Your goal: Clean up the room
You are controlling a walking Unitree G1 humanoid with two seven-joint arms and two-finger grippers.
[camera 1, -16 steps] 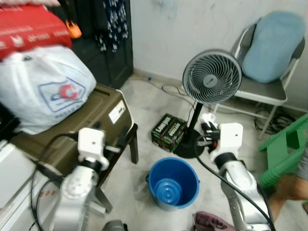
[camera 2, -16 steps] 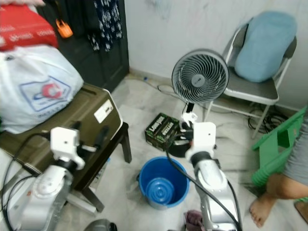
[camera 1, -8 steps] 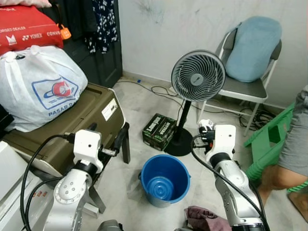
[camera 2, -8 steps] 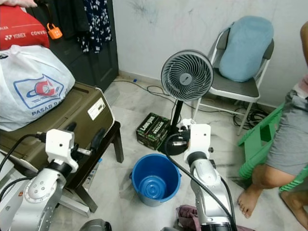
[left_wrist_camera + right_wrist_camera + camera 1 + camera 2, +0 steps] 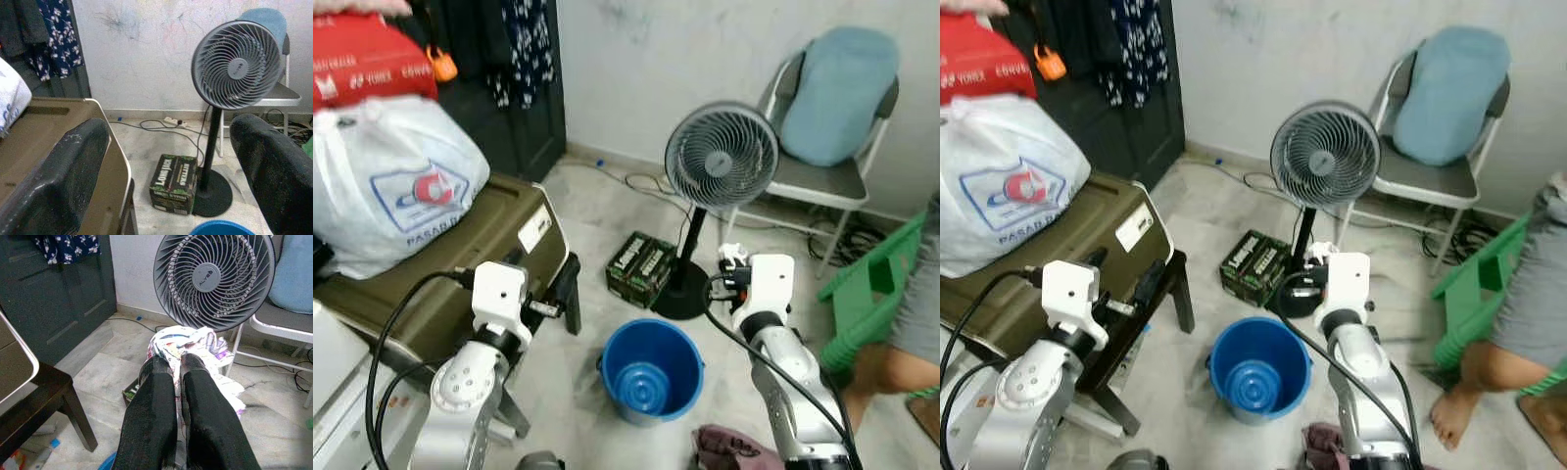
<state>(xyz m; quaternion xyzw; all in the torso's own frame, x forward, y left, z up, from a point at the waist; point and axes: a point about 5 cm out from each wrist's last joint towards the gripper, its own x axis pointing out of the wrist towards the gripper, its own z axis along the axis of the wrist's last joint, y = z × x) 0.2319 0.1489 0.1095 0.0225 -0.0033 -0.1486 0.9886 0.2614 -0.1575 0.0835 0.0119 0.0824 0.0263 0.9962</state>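
My right gripper (image 5: 177, 364) is shut on a crumpled white wrapper with coloured print (image 5: 188, 342). It is held up in front of the fan's pole, above and to the right of a blue bucket (image 5: 653, 367) on the floor. The same gripper (image 5: 729, 272) and wrapper (image 5: 733, 255) show in the left eye view. My left gripper (image 5: 168, 142) is open with nothing between its fingers (image 5: 566, 292). It hovers by the corner of the olive suitcase (image 5: 480, 255), left of the bucket. A maroon cloth (image 5: 729, 446) lies on the floor near my right arm.
A standing fan (image 5: 720, 157) and a green-black box (image 5: 643, 266) are behind the bucket. A chair with a blue cushion (image 5: 842, 98) stands by the wall. A white bag (image 5: 396, 181) rests on the suitcase. A person's leg (image 5: 886, 362) and green plastic furniture (image 5: 867, 294) are at right.
The whole view has shifted a little as the camera moved. Both grippers keep the same pose, the right still shut on the wrapper.
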